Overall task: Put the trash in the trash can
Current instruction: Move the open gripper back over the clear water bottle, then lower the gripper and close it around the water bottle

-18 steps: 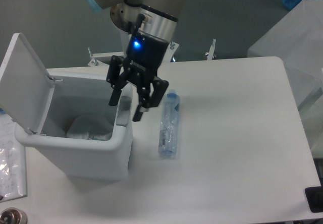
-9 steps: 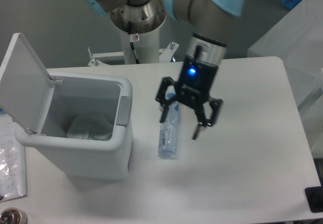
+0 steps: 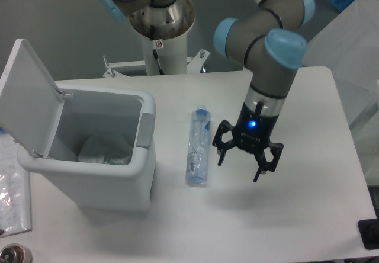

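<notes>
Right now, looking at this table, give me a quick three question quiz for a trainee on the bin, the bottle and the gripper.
1. True or false: the bin has its lid raised.
2. Where is the bottle? A) inside the bin B) lying on the table between the bin and the gripper C) held in the gripper
3. Fill in: the gripper's fingers are ____ and hold nothing.

Key
1. True. The lid stands up on the bin's left side, and a bag shows inside.
2. B. It lies flat, blue cap pointing away from the camera.
3. Open.
</notes>
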